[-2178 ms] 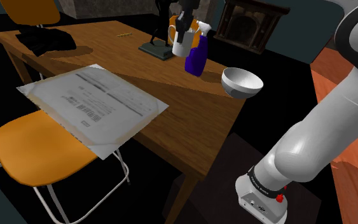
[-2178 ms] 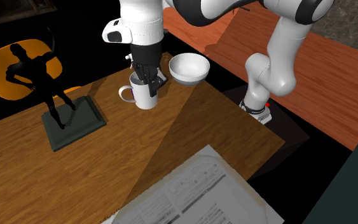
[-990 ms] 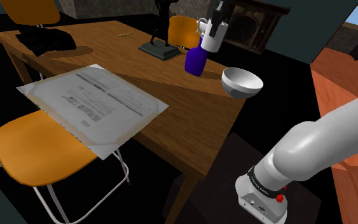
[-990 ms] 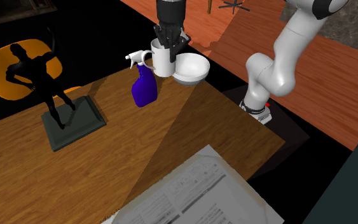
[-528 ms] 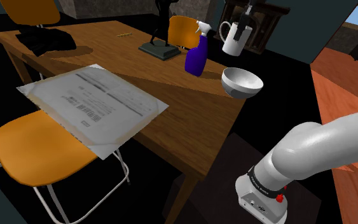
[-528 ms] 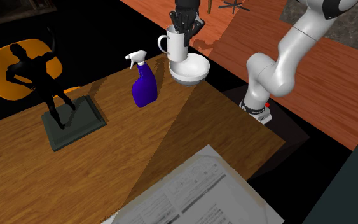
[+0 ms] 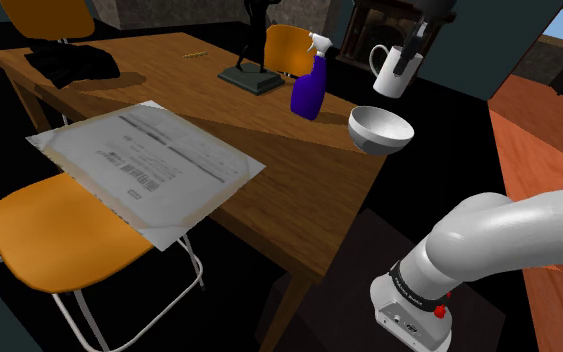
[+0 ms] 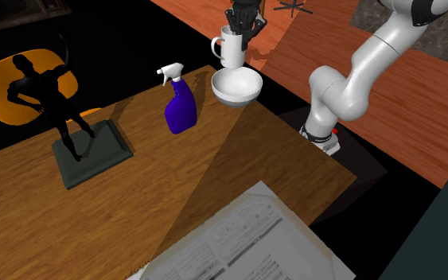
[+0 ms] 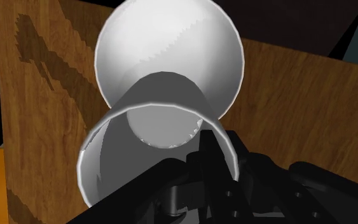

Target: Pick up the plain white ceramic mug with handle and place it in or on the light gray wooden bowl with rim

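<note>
brown wooden desk (image 7: 299,165) carries a light grey round bowl (image 7: 380,128) at its corner; the black tool (image 8: 241,27) is clamped on a plain white handled mug (image 8: 231,50), held above that bowl, not touching it.

One mug (image 7: 389,80), one bowl (image 7: 381,128), one spray bottle (image 7: 309,92), one figurine (image 8: 59,95), one paper sheet (image 7: 144,165)

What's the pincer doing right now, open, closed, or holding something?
Pincer: closed on the rim of the white mug, held in the air near the grey bowl.
</note>
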Robot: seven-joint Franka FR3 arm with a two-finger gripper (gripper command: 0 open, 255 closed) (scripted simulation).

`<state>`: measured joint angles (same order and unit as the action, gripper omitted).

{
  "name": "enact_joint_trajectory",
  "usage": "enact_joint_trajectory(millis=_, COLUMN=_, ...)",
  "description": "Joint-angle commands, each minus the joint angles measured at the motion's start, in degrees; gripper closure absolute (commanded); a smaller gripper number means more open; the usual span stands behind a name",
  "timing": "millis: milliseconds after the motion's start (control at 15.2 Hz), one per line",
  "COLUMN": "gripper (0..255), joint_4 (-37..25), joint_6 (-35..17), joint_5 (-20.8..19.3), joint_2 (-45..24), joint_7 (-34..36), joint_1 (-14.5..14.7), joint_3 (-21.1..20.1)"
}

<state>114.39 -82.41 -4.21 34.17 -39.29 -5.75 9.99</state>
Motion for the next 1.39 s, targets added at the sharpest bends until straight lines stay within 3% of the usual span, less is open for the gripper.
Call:
enact_joint_trajectory(millis=0, gripper=255, joint_4=2.02, joint_6=-1.3, joint_5=-0.16, joint_2=0.73, joint_7=-0.08, joint_1=-0.1, joint_3=0.11)
enact_joint_trajectory(millis=858, gripper=255, joint_4=14.66, joint_6=-10.72, joint_5=-0.88, joint_2=3.97, joint_7=0.13, joint_1=-0.59, joint_3=0.59)
enact_joint_trajectory(millis=1320, gripper=255, joint_4=14.66, joint_6=-10.72, joint_5=-0.88, joint_2=3.97, joint_7=0.13, joint_1=-0.59, joint_3=0.59)
